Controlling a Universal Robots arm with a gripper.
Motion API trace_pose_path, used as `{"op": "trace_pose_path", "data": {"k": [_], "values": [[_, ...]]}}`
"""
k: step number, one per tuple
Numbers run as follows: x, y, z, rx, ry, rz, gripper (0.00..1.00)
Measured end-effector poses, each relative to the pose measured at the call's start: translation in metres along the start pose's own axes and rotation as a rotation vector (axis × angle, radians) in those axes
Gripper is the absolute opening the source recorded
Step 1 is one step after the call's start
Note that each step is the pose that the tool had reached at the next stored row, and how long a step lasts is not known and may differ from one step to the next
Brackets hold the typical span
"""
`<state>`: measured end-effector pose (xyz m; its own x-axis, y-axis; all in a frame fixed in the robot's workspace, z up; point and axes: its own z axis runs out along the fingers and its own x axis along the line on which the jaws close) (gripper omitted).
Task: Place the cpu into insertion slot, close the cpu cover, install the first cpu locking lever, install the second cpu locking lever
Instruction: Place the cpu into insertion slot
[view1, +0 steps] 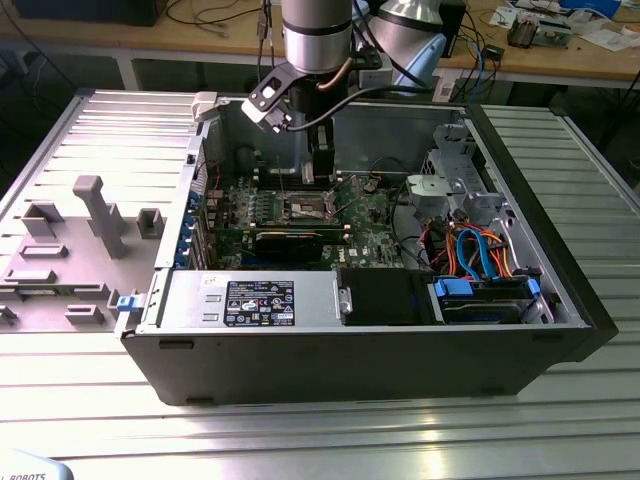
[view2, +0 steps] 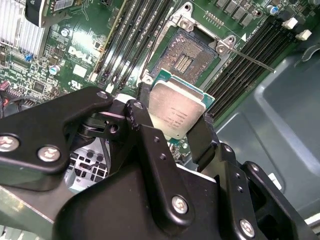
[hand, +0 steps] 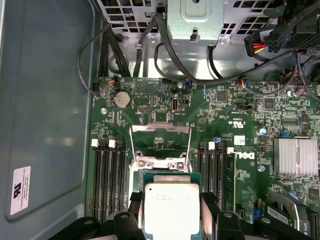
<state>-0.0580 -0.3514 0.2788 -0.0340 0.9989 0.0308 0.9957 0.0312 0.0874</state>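
Now my jaws clench the flat silver-grey square cpu (view2: 176, 110), level over the near edge of the dark-centred square insertion slot (view2: 186, 52), its thin silver cover (hand: 160, 129) raised beyond.

cpu (view2: 176, 107): square, dull silver top, green edge; clamped in claw (view2: 173, 124), close to the socket.
insertion slot (view2: 187, 54): uncovered, dark contact field exposed.
cpu cover (hand: 160, 128): silver frame, swung up.
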Motion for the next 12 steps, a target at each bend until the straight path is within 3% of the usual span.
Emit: {"op": "trace_pose_path", "data": {"k": [12], "values": [[-0.0001, -0.0004, 0.0038, -0.0001, -0.0001, 0.001, 0.54]]}}
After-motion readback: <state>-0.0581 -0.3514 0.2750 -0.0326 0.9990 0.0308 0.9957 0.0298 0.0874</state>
